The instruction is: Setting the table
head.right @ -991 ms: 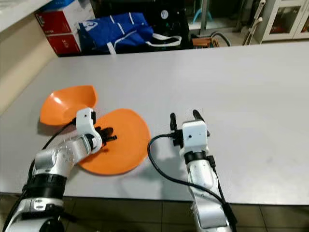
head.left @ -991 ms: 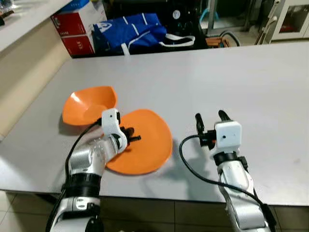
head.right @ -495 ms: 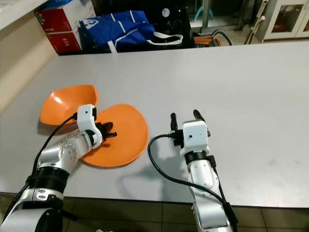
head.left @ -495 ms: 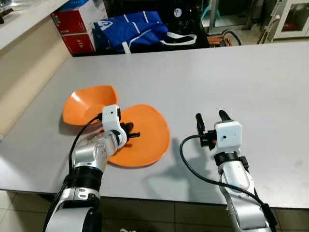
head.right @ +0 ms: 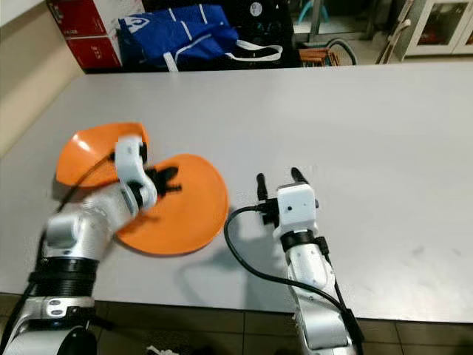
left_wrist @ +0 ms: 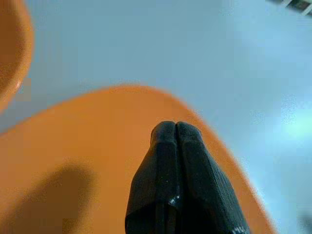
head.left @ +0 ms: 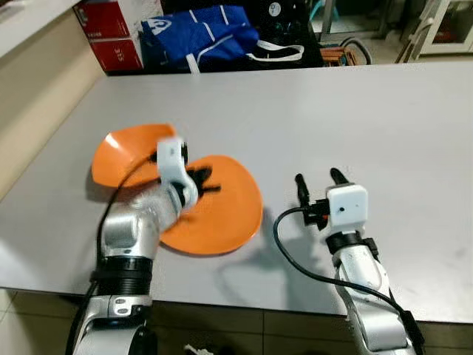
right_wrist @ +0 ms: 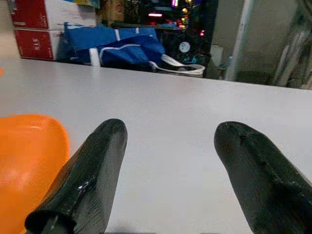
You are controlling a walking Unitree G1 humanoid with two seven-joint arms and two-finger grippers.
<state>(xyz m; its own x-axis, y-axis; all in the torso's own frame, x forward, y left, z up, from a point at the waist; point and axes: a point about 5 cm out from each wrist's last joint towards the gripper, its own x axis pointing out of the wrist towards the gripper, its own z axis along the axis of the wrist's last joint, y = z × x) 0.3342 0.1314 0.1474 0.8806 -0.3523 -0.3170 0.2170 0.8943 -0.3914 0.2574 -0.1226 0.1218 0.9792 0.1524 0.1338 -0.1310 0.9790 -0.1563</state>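
While the right gripper (head.left: 318, 181) waits near the table's (head.left: 369, 118) front edge with fingers spread and nothing between them, the left gripper (head.left: 201, 181), fingers pressed together with nothing visibly pinched, hovers over the orange plate (head.left: 222, 214) at near left. Just beyond, an orange bowl (head.left: 122, 151) sits by the plate's far-left rim. Moving the plate cleanly likely calls for a firm rim pinch and a level carry.
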